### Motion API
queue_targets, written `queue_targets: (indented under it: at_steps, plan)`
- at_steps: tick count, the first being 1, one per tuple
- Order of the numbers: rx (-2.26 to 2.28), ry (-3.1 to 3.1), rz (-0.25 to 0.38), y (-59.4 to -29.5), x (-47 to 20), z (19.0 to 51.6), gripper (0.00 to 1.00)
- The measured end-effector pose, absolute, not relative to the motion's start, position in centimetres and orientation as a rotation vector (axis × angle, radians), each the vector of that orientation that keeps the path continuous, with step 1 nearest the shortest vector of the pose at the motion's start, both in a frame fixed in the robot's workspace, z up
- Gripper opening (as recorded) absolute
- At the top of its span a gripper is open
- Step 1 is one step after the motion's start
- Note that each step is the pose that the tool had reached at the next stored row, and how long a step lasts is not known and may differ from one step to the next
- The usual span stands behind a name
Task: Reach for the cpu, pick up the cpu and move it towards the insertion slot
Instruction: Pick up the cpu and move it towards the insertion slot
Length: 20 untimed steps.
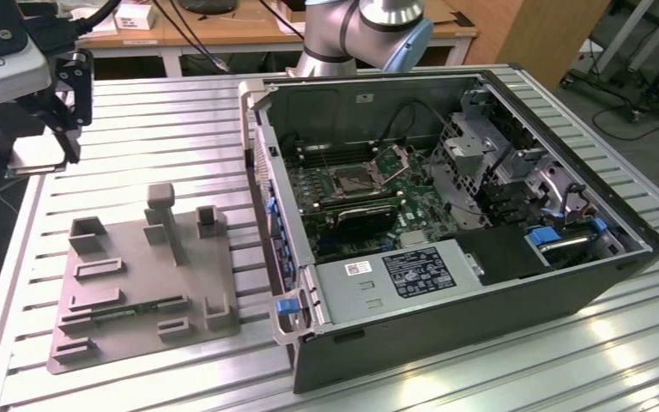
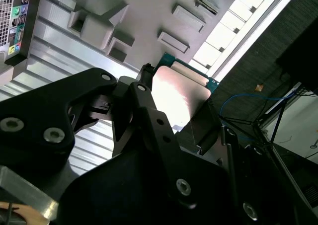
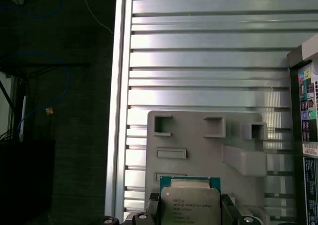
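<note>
The cpu [image 1: 35, 159] hangs in the air over the table near its edge at the exterior view's left, with my gripper [image 1: 52, 157] shut on it. In the first wrist view its silver top [image 3: 191, 205] sits between two black fingers [image 3: 153, 205]. In the second wrist view the cpu [image 2: 181, 93] shines between the fingers [image 2: 144, 88], its green edge showing. The insertion slot [image 1: 359, 180], a metal-framed socket with a dark centre and a raised retention plate, lies in the green motherboard inside the open computer case, well off to the exterior view's right of the gripper.
A grey fixture plate [image 1: 135, 275] with raised blocks and a thin green circuit strip [image 1: 135, 307] lies below the gripper. The open computer case [image 1: 306, 257] stands beside it on the slatted metal table [image 1: 169, 146]. The table's edge [image 3: 121, 111] runs close to the gripper.
</note>
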State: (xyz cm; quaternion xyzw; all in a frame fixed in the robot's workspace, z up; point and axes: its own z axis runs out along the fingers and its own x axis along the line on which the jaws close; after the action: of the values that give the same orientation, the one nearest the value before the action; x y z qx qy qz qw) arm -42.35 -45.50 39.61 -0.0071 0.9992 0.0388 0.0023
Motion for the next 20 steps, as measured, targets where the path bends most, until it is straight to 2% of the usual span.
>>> queue_targets:
  at_steps: [20]
  plan:
    - [-0.022, 3.135, 0.122, -45.50, -41.91, 39.61, 0.55]
